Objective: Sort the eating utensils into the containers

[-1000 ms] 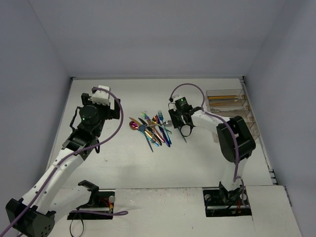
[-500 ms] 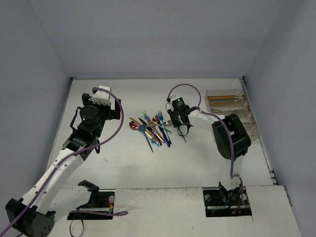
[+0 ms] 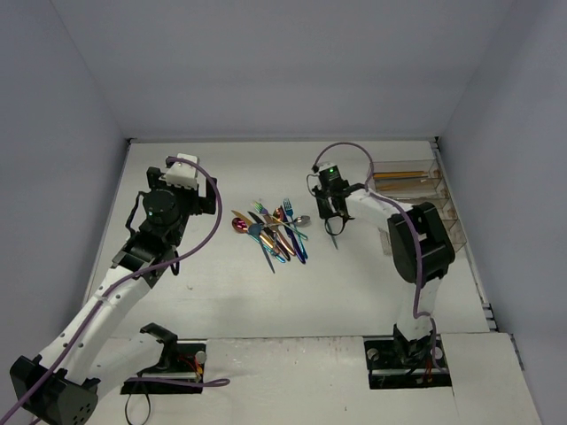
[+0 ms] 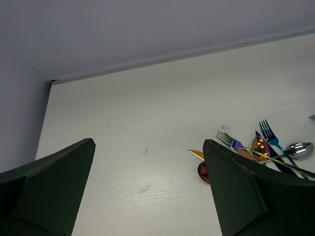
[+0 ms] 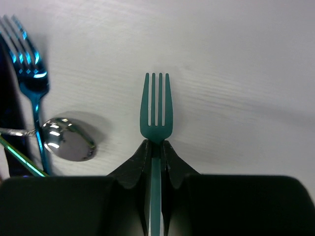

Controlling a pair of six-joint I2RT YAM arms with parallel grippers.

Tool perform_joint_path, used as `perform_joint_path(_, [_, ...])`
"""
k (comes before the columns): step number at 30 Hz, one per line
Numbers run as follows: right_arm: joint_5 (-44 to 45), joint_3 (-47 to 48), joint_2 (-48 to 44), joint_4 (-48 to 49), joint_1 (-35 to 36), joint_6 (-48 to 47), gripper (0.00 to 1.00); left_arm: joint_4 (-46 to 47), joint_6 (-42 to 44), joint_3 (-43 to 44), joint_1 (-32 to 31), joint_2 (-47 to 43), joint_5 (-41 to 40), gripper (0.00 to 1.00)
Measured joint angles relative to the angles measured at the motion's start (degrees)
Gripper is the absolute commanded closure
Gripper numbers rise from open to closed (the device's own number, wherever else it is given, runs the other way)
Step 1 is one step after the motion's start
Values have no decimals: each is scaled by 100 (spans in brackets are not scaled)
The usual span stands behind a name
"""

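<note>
My right gripper (image 5: 156, 145) is shut on the neck of a teal fork (image 5: 156, 108), whose tines point away just above the white table. From above, this gripper (image 3: 335, 217) sits between the pile of eating utensils (image 3: 275, 232) and the containers (image 3: 436, 205), with the fork's handle (image 3: 335, 237) sticking out toward the near side. The pile holds gold, blue, iridescent and magenta pieces. The farthest clear tray holds gold utensils (image 3: 399, 176). My left gripper (image 4: 147, 162) hangs open left of the pile with nothing between its fingers.
A blue fork (image 5: 29, 78) and a silver spoon (image 5: 66, 138) lie just left of the held fork. The clear trays run along the table's right edge next to the side wall. The back wall (image 4: 147, 29) rises behind the table.
My right gripper has closed on the teal fork and shifted right, away from the pile toward the trays. The left arm has stayed still.
</note>
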Motion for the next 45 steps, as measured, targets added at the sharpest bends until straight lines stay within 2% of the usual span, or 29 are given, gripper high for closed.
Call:
perform_joint_path(7, [431, 311, -1014, -53, -1366, 1205, 100, 0, 0, 0, -4, -2, 0, 10])
perform_joint_path(12, [1145, 376, -1565, 1, -2383, 2419, 100, -2, 0, 0, -4, -13, 0, 10])
perform_joint_path(20, [1452, 326, -1190, -29, -3311, 4679, 100, 0, 0, 0, -4, -85, -2, 10])
perform_joint_path(25, [1519, 326, -721, -74, -3364, 5694, 98, 0, -2, 0, -7, -119, -2, 10])
perform_joint_path(30, [1618, 416, -403, -97, -3360, 6251, 97, 0, 0, 0, -7, -176, -2, 10])
perform_joint_path(38, [1858, 457, -264, -88, -3369, 6461, 93, 0, 0, 0, -7, -186, 0, 10])
perform_joint_path(45, [1893, 368, -264, -75, -3446, 6491, 83, 2, 0, 0, -24, -186, 0, 10])
